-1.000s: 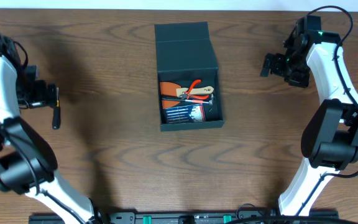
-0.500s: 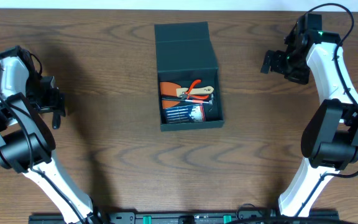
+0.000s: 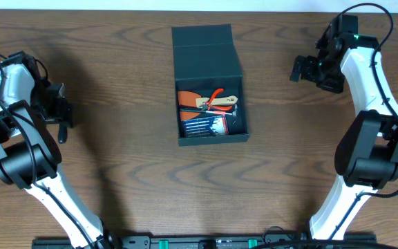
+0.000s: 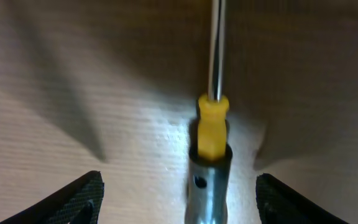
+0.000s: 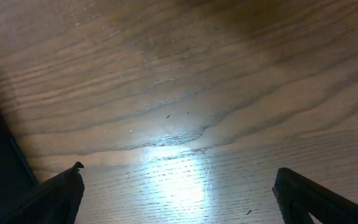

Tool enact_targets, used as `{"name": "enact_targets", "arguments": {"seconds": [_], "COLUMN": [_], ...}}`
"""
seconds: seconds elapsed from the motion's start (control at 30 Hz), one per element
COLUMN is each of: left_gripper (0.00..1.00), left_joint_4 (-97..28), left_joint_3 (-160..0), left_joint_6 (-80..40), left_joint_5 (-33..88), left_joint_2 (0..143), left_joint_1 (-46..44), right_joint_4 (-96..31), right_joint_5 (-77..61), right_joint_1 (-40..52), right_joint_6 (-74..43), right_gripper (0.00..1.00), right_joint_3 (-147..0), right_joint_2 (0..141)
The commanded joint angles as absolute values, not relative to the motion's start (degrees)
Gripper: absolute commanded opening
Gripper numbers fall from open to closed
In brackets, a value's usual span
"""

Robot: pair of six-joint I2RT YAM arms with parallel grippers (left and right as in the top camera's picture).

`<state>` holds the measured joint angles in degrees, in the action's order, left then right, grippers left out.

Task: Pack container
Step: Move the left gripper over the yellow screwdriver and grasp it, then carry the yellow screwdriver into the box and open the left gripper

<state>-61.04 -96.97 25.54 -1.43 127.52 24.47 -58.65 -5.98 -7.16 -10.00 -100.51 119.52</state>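
Two arms are working over a wood table (image 3: 130, 173), and the container (image 3: 213, 140) is sitting mid-table with its lid (image 3: 202, 45) lying open toward the far edge, roughly between the two grippers and well apart from both. The left gripper (image 4: 178, 196) is hovering near the table's left edge with its jaws standing wide, straddling a screwdriver (image 4: 211, 134) that is lying flat; neither finger looks to be touching it. The right gripper (image 5: 178, 186) is hanging at far right, also spread wide and holding nothing, with bare wood under it. The box is holding red-handled pliers (image 3: 220, 97), an orange tool (image 3: 187, 99) and a blue card (image 3: 204, 125). I'm reading this as the pick of the next item. The next move is calling for lowering, closing squarely on the handle, then carrying it rightward into the box.
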Motion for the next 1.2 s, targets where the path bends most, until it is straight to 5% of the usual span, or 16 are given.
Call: {"name": "enact_targets", "arguments": {"seconds": [0.0,0.47,0.57,0.73,1.17], "left_gripper": [0.77,0.66,0.49,0.06,0.06], "left_joint_4": [-59.8,-56.6,-57.2,-59.1,-63.7], "left_joint_3": [-96.6,-92.8,-92.9,-92.9,-95.9], "left_joint_6": [26.6,30.4,29.7,28.0,28.0], "left_joint_5": [-0.6,-0.6,-0.6,-0.6,-0.6], "left_joint_2": [128.6,128.6,128.6,128.5,118.5], "left_joint_1": [24.5,24.5,24.4,23.7,10.3], "right_joint_4": [-58.7,-59.7,-60.0,-60.7,-60.6], "right_joint_5": [-5.8,-5.8,-5.8,-5.8,-6.5], "right_joint_1": [-6.7,-6.7,-6.7,-6.7,-6.7], "right_joint_6": [-9.1,-9.1,-9.1,-9.1,-9.2], "right_gripper": [0.99,0.99,0.99,0.99,0.99], "right_joint_3": [-100.3,-100.3,-100.3,-100.3,-100.3], "right_joint_2": [120.0,120.0,120.0,120.0,120.0]}}
